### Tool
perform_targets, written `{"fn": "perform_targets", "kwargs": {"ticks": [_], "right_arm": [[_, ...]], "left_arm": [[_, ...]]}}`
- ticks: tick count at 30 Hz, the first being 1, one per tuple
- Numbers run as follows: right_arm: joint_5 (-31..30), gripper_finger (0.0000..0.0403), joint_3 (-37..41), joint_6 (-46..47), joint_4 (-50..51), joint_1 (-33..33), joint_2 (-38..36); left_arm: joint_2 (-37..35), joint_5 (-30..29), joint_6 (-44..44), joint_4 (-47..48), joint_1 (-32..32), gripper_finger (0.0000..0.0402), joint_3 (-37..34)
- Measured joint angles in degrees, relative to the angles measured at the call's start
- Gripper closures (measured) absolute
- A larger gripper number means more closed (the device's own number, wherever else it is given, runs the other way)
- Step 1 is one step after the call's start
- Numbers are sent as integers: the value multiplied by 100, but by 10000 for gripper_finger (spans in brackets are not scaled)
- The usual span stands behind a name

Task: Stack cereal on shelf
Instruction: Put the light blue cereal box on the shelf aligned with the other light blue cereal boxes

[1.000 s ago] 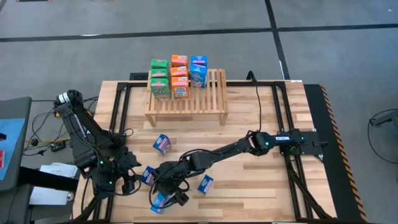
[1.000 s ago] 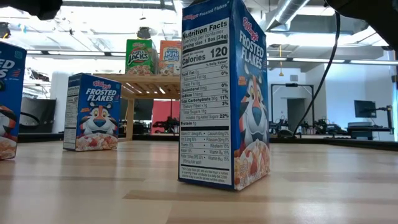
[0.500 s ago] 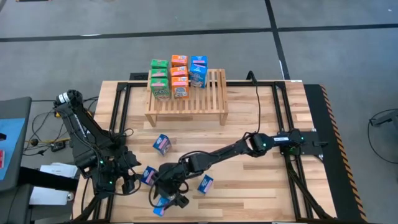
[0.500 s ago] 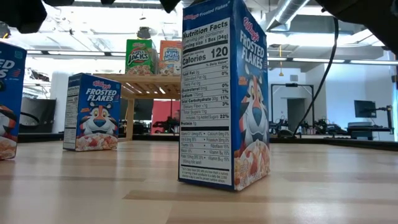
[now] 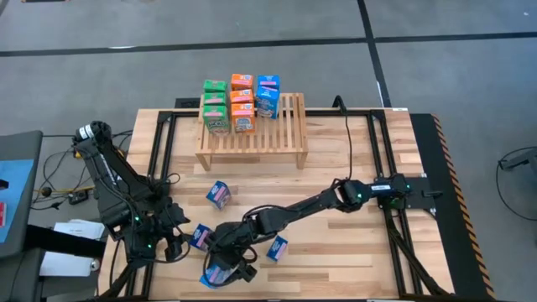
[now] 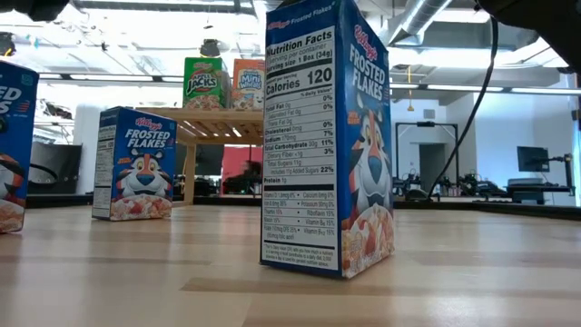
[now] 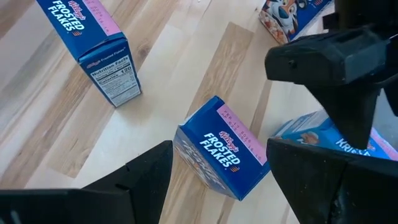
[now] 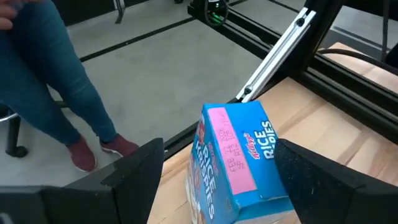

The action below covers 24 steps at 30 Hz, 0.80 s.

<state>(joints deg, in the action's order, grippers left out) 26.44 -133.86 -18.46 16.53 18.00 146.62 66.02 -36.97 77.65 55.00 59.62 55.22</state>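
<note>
The light-wood shelf [image 5: 252, 130] stands at the table's far middle with several green, orange and blue cereal boxes [image 5: 241, 102] on its left part. It also shows in the low view [image 6: 222, 123]. Three blue Frosted Flakes boxes [image 5: 219, 194] [image 5: 200, 236] [image 5: 277, 247] stand on the table. A blue Rice Krispies box [image 8: 239, 162] stands at the near edge [image 5: 212, 275]. My right gripper [image 8: 217, 177] is open, its fingers on either side of this box. My left gripper [image 7: 217, 180] is open and empty above a Frosted Flakes box [image 7: 221, 149]. My right gripper comes at the Rice Krispies box from above, slanting, with one finger [image 8: 134, 177] on each side of its top end [image 8: 233, 134]. I cannot tell whether the fingers touch it. The box stands on the table, tilted in this view.
The black frame rails [image 5: 164, 151] [image 5: 377, 151] run along both sides of the table. A person's legs [image 8: 56, 93] show on the floor beyond the near edge. The wood to the right of the shelf [image 5: 352, 143] is bare.
My right gripper has moved a little toward the table's near edge, over the Rice Krispies box.
</note>
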Motion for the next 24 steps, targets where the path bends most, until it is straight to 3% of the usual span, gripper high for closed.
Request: {"fn": "perform_targets", "kwargs": {"ticks": [24], "right_arm": [[-21,74,9,60,-283,-18,55]], "left_arm": [[0,-91,48,4,2,152,0]]}}
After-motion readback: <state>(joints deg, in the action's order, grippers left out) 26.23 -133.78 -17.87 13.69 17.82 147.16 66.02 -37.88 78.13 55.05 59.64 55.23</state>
